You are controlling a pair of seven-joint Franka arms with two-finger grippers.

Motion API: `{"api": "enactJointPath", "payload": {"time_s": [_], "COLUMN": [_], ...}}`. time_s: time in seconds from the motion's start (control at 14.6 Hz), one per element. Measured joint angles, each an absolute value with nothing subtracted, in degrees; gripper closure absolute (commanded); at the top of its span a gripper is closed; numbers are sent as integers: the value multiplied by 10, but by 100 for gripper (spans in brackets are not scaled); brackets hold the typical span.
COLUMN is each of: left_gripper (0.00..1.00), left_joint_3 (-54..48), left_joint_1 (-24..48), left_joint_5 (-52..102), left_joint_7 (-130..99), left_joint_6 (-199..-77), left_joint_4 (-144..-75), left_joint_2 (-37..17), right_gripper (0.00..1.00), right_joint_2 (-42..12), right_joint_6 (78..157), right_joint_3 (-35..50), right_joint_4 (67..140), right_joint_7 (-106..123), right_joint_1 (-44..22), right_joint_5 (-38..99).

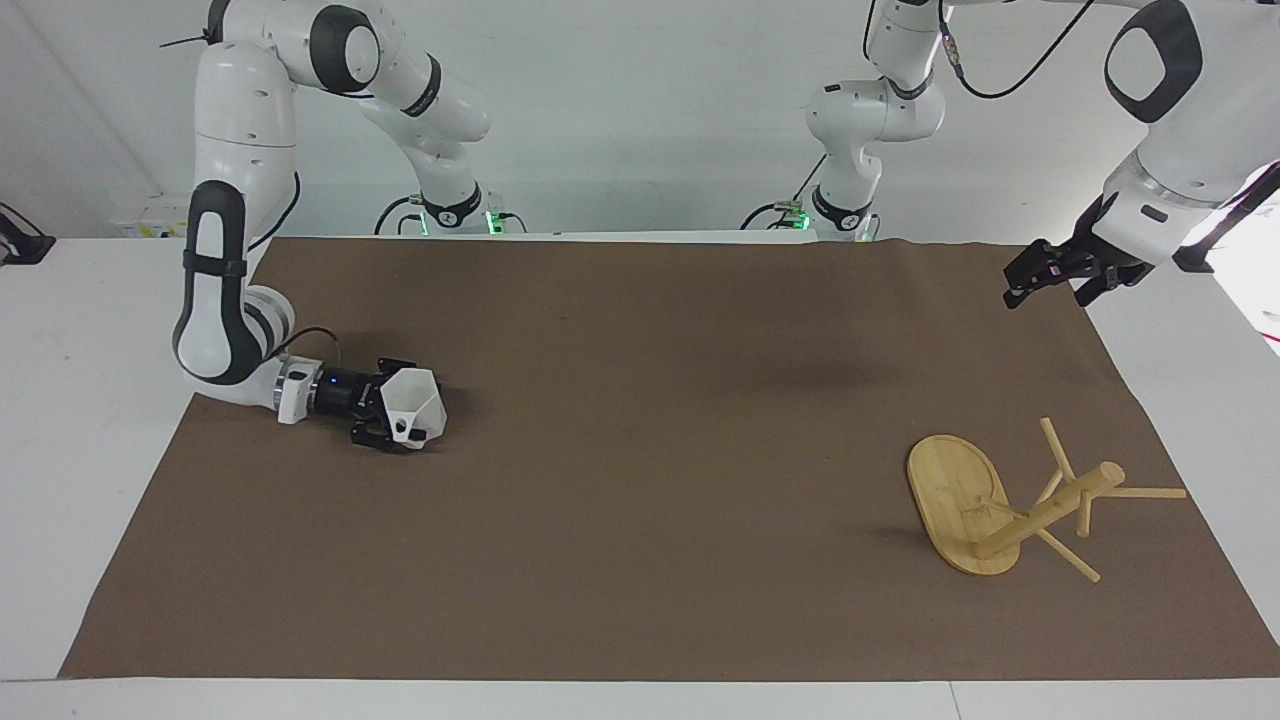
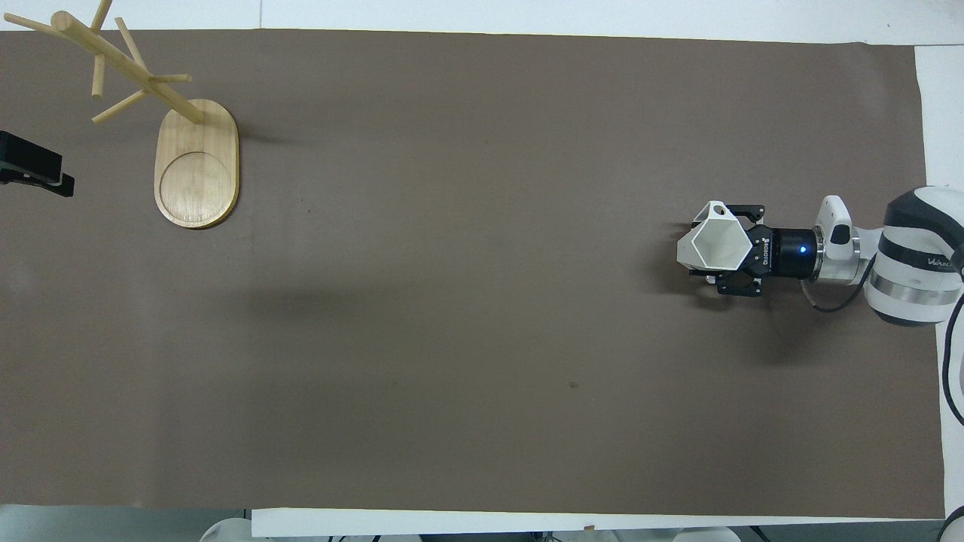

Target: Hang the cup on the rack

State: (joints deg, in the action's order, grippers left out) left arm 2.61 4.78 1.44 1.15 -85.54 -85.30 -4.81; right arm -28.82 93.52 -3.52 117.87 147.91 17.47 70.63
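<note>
The white faceted cup stands on the brown mat at the right arm's end of the table, its hexagonal mouth facing up. My right gripper reaches in low and level from that end, and its fingers are closing on the cup from both sides. The bamboo rack stands upright at the left arm's end, on its oval base, with pegs sticking out of the post. My left gripper waits open in the air over the mat's edge, on the robots' side of the rack.
The brown mat covers most of the white table. Between the cup and the rack there is only bare mat. Both arm bases stand at the robots' edge of the table.
</note>
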Motion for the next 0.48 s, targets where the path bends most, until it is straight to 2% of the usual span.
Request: {"api": "enactJointPath", "payload": {"time_s": [0.21, 0.48], "left_gripper": [0, 0], "left_joint_3": [26, 26], "left_joint_1": [48, 48], "left_joint_5": [14, 14], "left_joint_7": [11, 11], "left_joint_6": [-855, -855], "left_joint_4": [-853, -853], "left_joint_2": [-48, -48], "right_gripper": [84, 84], "right_joint_2": [-286, -262], "right_joint_6": [928, 961], "right_joint_3": [-34, -32], "right_joint_4": [1179, 1167], "right_joint_7": [1449, 1393], "right_joint_1": [160, 67], "right_joint_5": [711, 779]}}
